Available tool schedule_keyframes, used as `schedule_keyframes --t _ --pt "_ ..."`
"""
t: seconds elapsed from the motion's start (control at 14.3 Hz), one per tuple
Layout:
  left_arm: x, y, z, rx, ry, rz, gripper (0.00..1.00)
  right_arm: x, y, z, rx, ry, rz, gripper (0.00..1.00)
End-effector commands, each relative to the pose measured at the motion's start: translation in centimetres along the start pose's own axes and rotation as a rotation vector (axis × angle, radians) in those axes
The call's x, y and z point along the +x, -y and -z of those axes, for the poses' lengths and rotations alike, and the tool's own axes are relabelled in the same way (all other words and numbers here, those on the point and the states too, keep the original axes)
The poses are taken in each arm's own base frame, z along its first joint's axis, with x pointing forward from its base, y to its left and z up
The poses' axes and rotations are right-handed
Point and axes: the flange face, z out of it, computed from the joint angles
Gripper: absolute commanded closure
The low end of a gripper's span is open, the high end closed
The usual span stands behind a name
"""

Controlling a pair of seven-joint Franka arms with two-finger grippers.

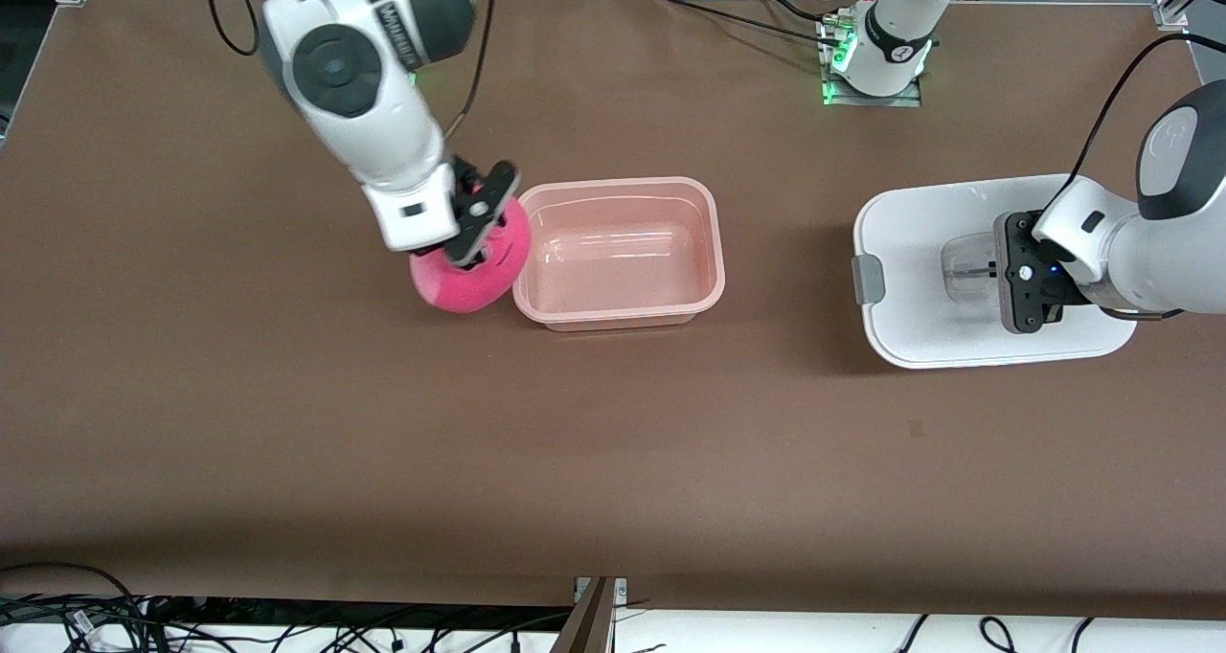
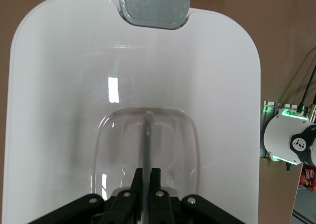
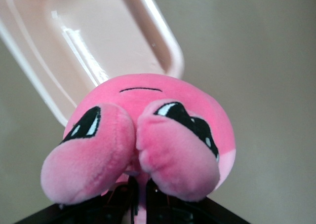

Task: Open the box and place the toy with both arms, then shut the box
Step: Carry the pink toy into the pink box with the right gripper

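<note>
Toy clenched in right gripper, frame centre-left — carry it fully over the box rim; left gripper grips lid handle.

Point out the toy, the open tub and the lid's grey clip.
toy (image 1: 458, 289), front view: lower pink body below the right tool.
tub (image 1: 715, 251), front view: rim toward the left arm's end.
grey clip (image 2: 153, 9), left wrist view: middle of the clip at the lid's edge.

The toy was hot pink with black-and-white sleepy eyes and a thin black mouth line. The box was see-through pale pink, its lid plain white with a grey clip and clear handle. The table was brown.
</note>
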Motion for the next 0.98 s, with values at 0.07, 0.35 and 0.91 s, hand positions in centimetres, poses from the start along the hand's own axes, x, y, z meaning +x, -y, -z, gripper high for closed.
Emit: schedule_keyframes --t 0.07,0.35,0.91 --pt "0.6 -0.5 1.0 0.019 0.019 -0.005 1.00 6.3 4.6 0.4 -0.104 0.044 0.247 1.00" --pt "0.2 -0.5 1.0 0.020 0.032 0.001 1.00 10.6 7.1 -1.8 -0.105 0.041 0.315 1.00" --pt "0.6 -0.6 1.0 0.018 0.025 -0.002 1.00 12.6 8.2 -8.8 -0.052 0.122 0.322 1.00"
